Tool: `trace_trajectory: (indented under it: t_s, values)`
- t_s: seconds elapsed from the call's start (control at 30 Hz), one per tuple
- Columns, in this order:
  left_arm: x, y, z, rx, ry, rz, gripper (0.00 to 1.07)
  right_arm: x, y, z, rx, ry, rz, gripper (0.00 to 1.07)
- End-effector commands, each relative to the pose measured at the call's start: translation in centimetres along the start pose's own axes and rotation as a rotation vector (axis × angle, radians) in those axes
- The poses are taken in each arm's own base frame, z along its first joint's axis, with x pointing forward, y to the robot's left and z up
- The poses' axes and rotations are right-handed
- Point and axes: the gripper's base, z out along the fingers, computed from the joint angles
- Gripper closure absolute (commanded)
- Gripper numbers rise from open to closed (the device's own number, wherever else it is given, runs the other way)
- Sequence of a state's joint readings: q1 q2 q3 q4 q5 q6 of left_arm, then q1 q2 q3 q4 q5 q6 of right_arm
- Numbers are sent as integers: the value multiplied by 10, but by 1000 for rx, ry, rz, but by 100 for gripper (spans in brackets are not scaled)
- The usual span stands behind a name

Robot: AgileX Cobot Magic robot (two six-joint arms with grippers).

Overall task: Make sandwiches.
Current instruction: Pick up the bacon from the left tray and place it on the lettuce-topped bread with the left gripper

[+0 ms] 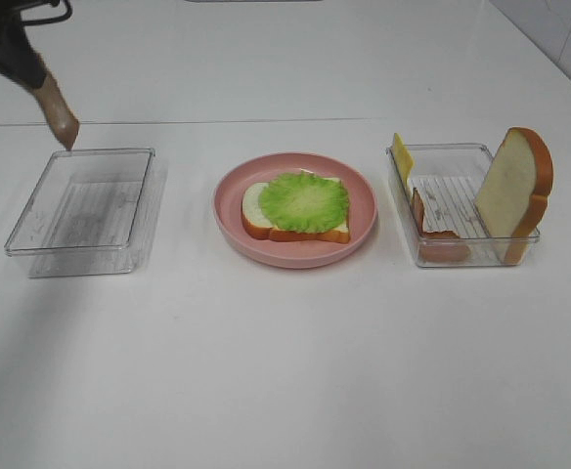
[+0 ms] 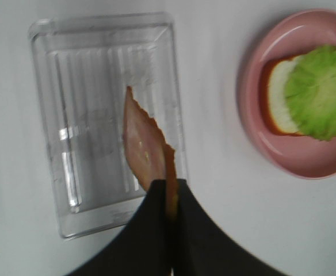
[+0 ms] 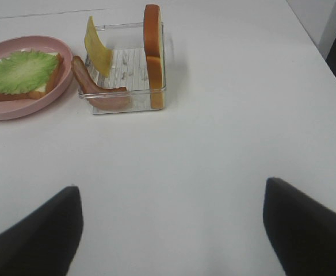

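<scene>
On the pink plate (image 1: 295, 249) lies one bread slice (image 1: 254, 217) with ruffled green lettuce (image 1: 305, 199) on top. My left gripper (image 1: 37, 78) hangs above the far corner of the left clear tray (image 1: 80, 210), shut on a brown bacon strip (image 1: 59, 112) that dangles from it. The wrist view shows the bacon strip (image 2: 147, 144) pinched in the left gripper (image 2: 169, 190) over the tray (image 2: 87, 115). My right gripper (image 3: 174, 230) stands open over bare table, short of the right tray (image 3: 128, 63). That tray holds yellow cheese (image 3: 97, 46), a bacon strip (image 3: 96, 89) and an upright bread slice (image 3: 152, 52).
The left tray holds nothing. The right tray (image 1: 461, 205) stands right of the plate, with its bread slice (image 1: 515, 186) leaning against its right wall. White table lies in front of all three.
</scene>
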State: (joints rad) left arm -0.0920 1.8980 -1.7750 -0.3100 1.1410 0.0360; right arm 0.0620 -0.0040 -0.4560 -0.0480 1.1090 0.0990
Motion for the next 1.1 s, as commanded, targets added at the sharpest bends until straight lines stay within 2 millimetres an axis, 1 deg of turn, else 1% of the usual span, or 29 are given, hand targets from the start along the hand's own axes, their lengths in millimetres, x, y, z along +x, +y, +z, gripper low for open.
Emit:
trace_trajectory:
  t_s: [0.03, 0.07, 0.1, 0.13, 0.17, 0.2, 0.23, 0.27, 0.3, 0.37, 0.4, 0.43, 0.47, 0.5, 0.53, 0.57, 0.63, 0.67, 0.7, 0.73, 0.77, 0.8, 0.83, 0.87, 0.9, 0.93, 1.0, 1.03, 1.1]
  values:
    - [-8, -28, -12, 76, -82, 40, 107, 2, -1, -3, 0, -39, 3, 28]
    - [-10, -38, -14, 99, -107, 52, 107, 2, -1, -3, 0, -39, 3, 28]
    - [-15, -55, -15, 151, -162, 64, 107, 2, -1, -3, 0, -39, 3, 28]
    - [-15, -55, -15, 151, -162, 64, 107, 2, -1, -3, 0, -39, 3, 28]
    - [-17, -65, -14, 181, -184, 66, 107, 2, -1, -3, 0, -39, 3, 28]
    - [-20, -80, -10, 238, -201, 65, 107, 2, -1, -3, 0, -39, 3, 28]
    - [-20, -80, -10, 238, -201, 65, 107, 2, -1, -3, 0, -39, 3, 28]
    - [-21, -88, -5, 273, -198, 61, 107, 2, -1, -3, 0, -39, 3, 28]
    - [-21, -88, -5, 273, -198, 61, 107, 2, -1, -3, 0, -39, 3, 28]
    - [-21, -118, 21, 351, -149, 82, 107, 2, -1, -3, 0, -39, 3, 28]
    - [-21, -118, 21, 351, -149, 82, 107, 2, -1, -3, 0, -39, 3, 28]
    - [-21, -124, 30, 359, -134, 95, 107, 2, -1, -3, 0, -39, 3, 28]
    - [-20, -136, 49, 367, -109, 125, 107, 2, -1, -3, 0, -39, 3, 28]
    - [-20, -136, 49, 367, -109, 125, 107, 2, -1, -3, 0, -39, 3, 28]
    - [-18, -142, 59, 374, -94, 138, 107, 2, -1, -3, 0, -39, 3, 28]
    - [-18, -142, 59, 374, -94, 138, 107, 2, -1, -3, 0, -39, 3, 28]
    - [-10, -164, 91, 401, -40, 171, 107, 2, -1, -3, 0, -39, 3, 28]
    - [-10, -164, 91, 401, -40, 171, 107, 2, -1, -3, 0, -39, 3, 28]
    - [-8, -170, 100, 407, -25, 177, 107, 2, -1, -3, 0, -39, 3, 28]
    - [-2, -180, 116, 417, 2, 188, 107, 2, -1, -3, 0, -39, 3, 28]
    - [-2, -180, 116, 417, 2, 188, 107, 2, -1, -3, 0, -39, 3, 28]
    - [4, -189, 129, 432, 27, 196, 107, 2, -1, -3, 0, -39, 3, 28]
    - [4, -189, 129, 432, 27, 196, 107, 2, -1, -3, 0, -39, 3, 28]
    - [7, -194, 135, 442, 40, 196, 107, 2, -1, -3, 0, -39, 3, 28]
    - [14, -200, 146, 454, 68, 196, 107, 2, -1, -3, 0, -39, 3, 28]
    - [14, -200, 146, 454, 68, 196, 107, 2, -1, -3, 0, -39, 3, 28]
    - [22, -206, 161, 450, 90, 204, 107, 2, -1, -3, 0, -39, 3, 28]
    - [22, -206, 161, 450, 90, 204, 107, 2, -1, -3, 0, -39, 3, 28]
    - [25, -207, 172, 444, 99, 201, 107, 2, -1, -3, 0, -39, 3, 28]
